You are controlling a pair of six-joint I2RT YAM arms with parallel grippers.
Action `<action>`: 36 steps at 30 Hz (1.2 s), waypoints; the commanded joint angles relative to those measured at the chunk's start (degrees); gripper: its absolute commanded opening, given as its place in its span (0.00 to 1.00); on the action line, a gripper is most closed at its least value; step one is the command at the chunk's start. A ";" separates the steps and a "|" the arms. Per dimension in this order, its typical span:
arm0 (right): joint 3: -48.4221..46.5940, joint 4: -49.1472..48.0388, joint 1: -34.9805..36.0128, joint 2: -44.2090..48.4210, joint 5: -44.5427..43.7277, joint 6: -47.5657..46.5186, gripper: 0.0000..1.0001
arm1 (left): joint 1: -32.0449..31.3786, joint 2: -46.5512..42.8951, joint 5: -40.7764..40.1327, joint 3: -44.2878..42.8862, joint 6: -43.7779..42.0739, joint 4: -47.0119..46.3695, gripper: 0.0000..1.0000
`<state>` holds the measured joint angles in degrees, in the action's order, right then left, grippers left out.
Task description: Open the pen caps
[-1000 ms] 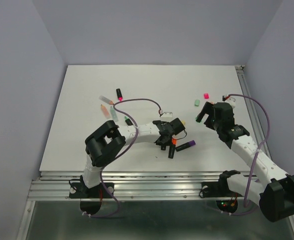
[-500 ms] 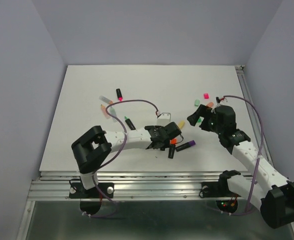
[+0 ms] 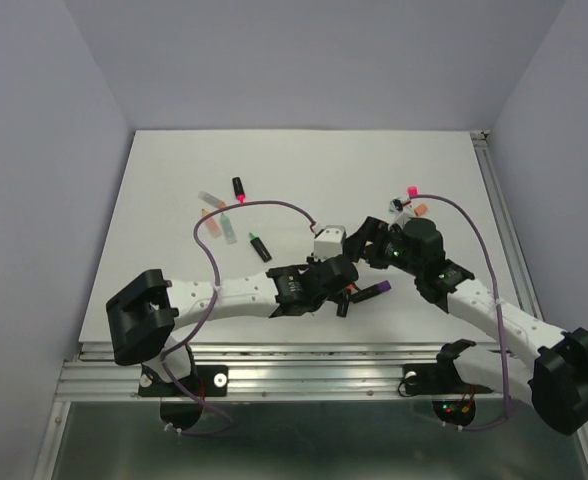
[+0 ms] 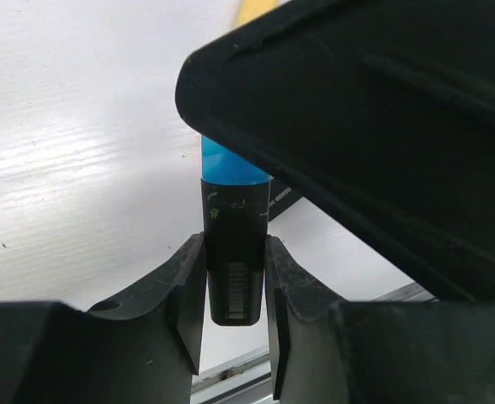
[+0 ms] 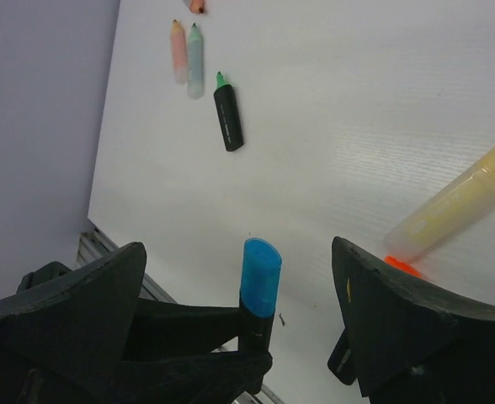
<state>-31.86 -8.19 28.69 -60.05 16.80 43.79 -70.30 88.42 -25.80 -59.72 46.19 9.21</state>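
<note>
My left gripper (image 4: 235, 278) is shut on the black barrel (image 4: 235, 252) of a highlighter and holds it up off the table. The highlighter's blue cap (image 5: 260, 273) is still on and points toward my right gripper (image 5: 247, 324). That gripper is open, with one finger on each side of the cap and neither touching it. In the top view the two grippers meet at the table's centre front, left (image 3: 342, 275) and right (image 3: 362, 243). A loose pink cap (image 3: 411, 190) and a loose orange cap (image 3: 421, 209) lie at the back right.
A purple-ended pen (image 3: 374, 291) and an orange-capped pen (image 3: 344, 303) lie under the grippers. A pale yellow barrel (image 5: 466, 198) lies nearby. A green-tipped black pen (image 3: 259, 245), pale pens (image 3: 214, 215) and a pink-tipped black pen (image 3: 238, 186) lie at the left.
My right gripper has swung left and down toward the left gripper and now straddles the blue cap. My left arm has stretched out higher and turned the highlighter toward it.
</note>
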 commanded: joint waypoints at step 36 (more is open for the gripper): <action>-1.63 1.24 3.74 -1.03 -2.12 7.01 0.21 | -1.77 -3.61 -2.85 -0.39 -2.34 -4.55 0.00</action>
<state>-31.86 -6.09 31.97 -62.78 13.74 50.65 -71.66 86.70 -27.07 -58.63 44.80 5.78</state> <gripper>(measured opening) 0.287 0.379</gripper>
